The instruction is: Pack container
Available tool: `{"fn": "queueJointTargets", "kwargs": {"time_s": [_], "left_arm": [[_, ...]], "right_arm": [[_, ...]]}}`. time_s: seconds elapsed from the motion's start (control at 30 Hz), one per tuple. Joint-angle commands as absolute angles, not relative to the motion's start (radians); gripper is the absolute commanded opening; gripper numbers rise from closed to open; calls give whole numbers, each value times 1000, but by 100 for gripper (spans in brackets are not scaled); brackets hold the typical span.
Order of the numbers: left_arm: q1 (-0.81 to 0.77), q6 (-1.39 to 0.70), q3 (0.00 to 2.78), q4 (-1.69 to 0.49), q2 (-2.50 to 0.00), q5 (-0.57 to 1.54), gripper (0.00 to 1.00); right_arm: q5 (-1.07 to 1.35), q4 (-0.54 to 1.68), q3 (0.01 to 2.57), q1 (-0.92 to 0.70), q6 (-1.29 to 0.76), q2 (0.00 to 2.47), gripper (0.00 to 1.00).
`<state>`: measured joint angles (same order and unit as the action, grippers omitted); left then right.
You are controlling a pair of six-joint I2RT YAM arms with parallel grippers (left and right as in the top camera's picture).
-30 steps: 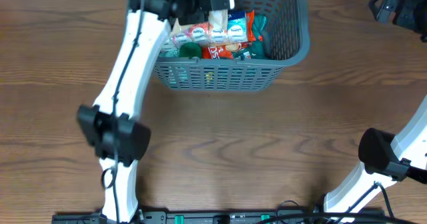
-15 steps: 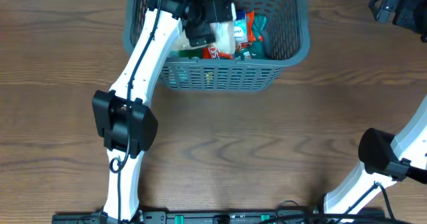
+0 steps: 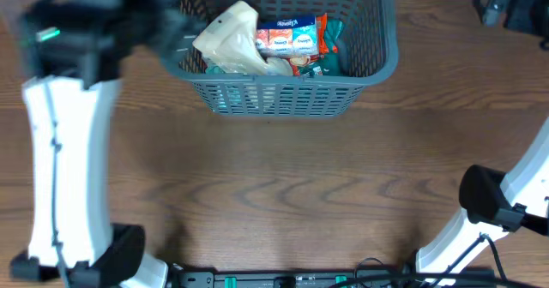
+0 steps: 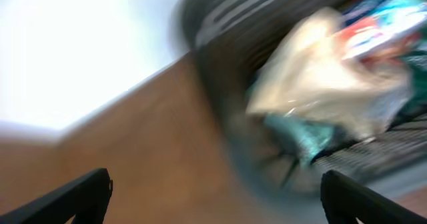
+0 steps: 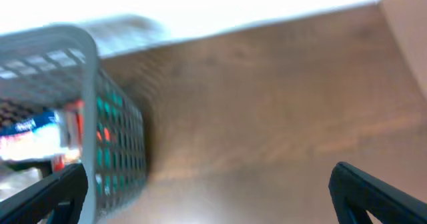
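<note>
Change noted: a second ago the left arm (image 3: 64,125) was reaching down inside the container (image 3: 283,95) with its fingers closed over the contents. It is now seen swung out to the left of the basket, blurred by motion. A cream packet (image 3: 230,38) has been left in the left half of the container, leaning partly over the other packets (image 3: 296,41), which were already partly in view beside the arm.

Meaning for task: this packet is judged placed, so one more item counts as packed. No loose packets are visible on the tabletop (image 3: 300,177), so whether anything remains to be packed cannot be told.

Left fingers (image 4: 80,194): spread fully apart in the wrist view, with nothing held between them and nothing touched. The container and cream packet are seen ahead of them, blurred.

Right fingers (image 5: 363,187): also spread wide and empty. They are held above the tabletop to the right of the container, well clear of its wall.

Container position: far centre of the tabletop, upright.
</note>
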<state>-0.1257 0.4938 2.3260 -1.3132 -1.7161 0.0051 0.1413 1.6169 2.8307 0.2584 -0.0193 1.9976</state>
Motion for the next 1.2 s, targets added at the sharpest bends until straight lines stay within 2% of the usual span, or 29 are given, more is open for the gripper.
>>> {"fn": "queueJointTargets", "kwargs": {"time_s": [0.0,0.17,0.27,0.6,0.73,0.9,1.03,1.17], "left_arm": [[-17,329,2329,-1359,-1694,-49,98],[146,294,2288,-1399,-1635,84,98],[189,303,2202,-1406,-1594,136,98],[196,318,1566,-1155,-1314,150,99],[195,367,1311,-1013,-1167,150,98],[195,492,1017,-838,-997,150,98],[195,546,822,-715,-904,150,98],[195,546,684,-605,-829,150,98]], "right_arm": [[142,1566,2834,196,23,1994,99],[47,1587,2834,112,-56,1991,99],[14,1652,2834,81,-67,1989,99],[12,1699,2744,25,-138,1904,98],[-47,1699,2528,-15,-143,1770,98],[-198,1626,2125,-51,-221,1593,98],[-199,1366,1737,-79,-257,1434,99],[-197,995,1314,-93,-257,1287,99]]}}
